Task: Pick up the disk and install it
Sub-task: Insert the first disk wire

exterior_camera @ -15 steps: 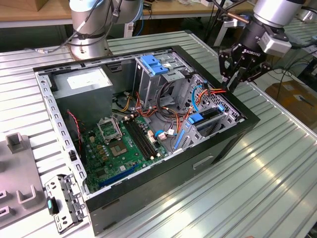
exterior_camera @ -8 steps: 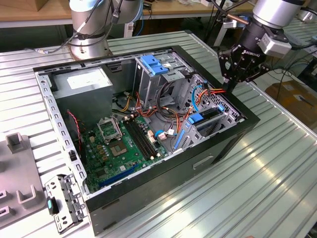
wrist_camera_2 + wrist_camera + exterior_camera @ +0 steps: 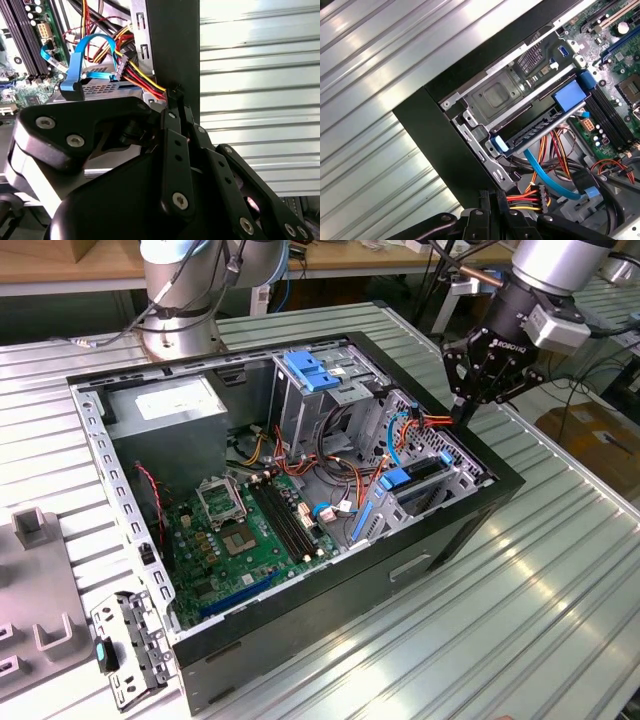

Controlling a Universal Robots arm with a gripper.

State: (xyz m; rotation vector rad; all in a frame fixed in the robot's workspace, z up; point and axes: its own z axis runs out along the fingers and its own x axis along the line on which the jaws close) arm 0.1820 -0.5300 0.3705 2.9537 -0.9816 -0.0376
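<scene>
Although its white label cannot be seen, the disk [image 3: 428, 476] seems to sit already in the drive cage [image 3: 462, 462], a little right of the centre of the exterior view. It shows there as a dark flat slab lying on its edge, with a blue bracket [image 3: 395, 481] along its side. The gripper [image 3: 463, 415] hangs in the upper right of that frame, above the rim of the computer case [image 3: 400, 570], which rests on the ribbed metal worktop [image 3: 560, 590]. Its fingers are almost closed and seem to grip a bundle of red and yellow cables.

By this picture, the step in hand is probably the plugging in of a power cable, and the almost closed fingers serve to hold it. To do it well, the push should fall on the hard plug of the cable, and it should go straight into the socket, so that the plug does not jam at an angle.

In the second wrist view the fingertips are closed on a bundle of red and yellow cables [image 3: 137, 77], with a blue data cable [image 3: 75, 65] near it. These wires may be pulled from their plug, so slow and small motion is wise here.
</scene>
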